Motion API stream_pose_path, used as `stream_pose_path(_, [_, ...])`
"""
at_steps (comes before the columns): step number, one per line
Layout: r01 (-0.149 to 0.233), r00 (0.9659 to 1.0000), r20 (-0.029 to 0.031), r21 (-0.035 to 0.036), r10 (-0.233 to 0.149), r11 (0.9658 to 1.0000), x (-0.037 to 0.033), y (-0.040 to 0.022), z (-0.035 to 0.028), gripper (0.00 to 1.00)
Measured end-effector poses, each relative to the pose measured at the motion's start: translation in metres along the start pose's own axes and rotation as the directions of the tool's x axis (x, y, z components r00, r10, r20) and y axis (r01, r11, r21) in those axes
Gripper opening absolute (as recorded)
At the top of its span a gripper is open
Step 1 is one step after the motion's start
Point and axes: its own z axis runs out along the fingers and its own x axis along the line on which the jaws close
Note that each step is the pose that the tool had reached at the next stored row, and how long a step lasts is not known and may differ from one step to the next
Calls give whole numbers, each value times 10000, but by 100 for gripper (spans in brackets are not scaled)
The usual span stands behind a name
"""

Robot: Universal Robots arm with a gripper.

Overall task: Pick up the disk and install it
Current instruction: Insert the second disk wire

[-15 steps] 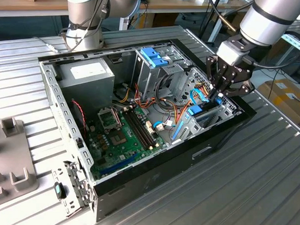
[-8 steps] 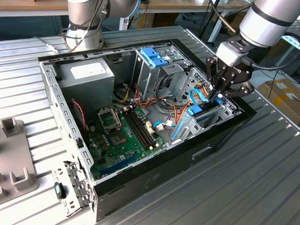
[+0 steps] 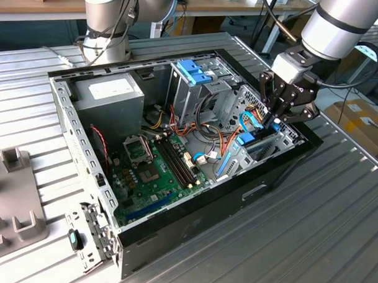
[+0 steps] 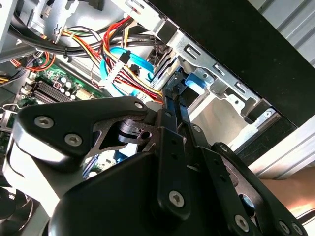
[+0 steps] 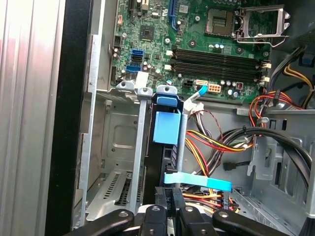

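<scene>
The disk (image 5: 166, 129) stands on edge in a narrow metal bay at the corner of the open computer case (image 3: 65, 121). Its blue plastic rail and dark thin edge face the first wrist view. In the exterior view the disk (image 3: 253, 141) sits low in the bay on that view's right, just inside the black case wall. My gripper (image 3: 274, 118) hangs straight above it, and its black fingers (image 4: 170, 115) are drawn close together on the disk's upper edge. In the second wrist view a blue part of the disk (image 4: 196, 81) shows beyond the fingertips. Most of the disk's flat face is hidden.
A bundle of red, yellow and black cables (image 5: 221, 142) and a flat blue cable (image 5: 197, 180) run right beside the bay. The green motherboard (image 3: 154, 171), a grey power-supply box (image 3: 110, 92) and a metal cage with a blue latch (image 3: 194, 72) fill the case. Grey fixtures (image 3: 13, 197) lie at the exterior view's left.
</scene>
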Motion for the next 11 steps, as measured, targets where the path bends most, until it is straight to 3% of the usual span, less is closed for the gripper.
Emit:
stream_pose_path(6, [-151,9999,-3,3,151,9999,0,0,-20,16])
stream_pose_path(11, [-1032,9947,-20,25,1032,9947,1,0,-14,16])
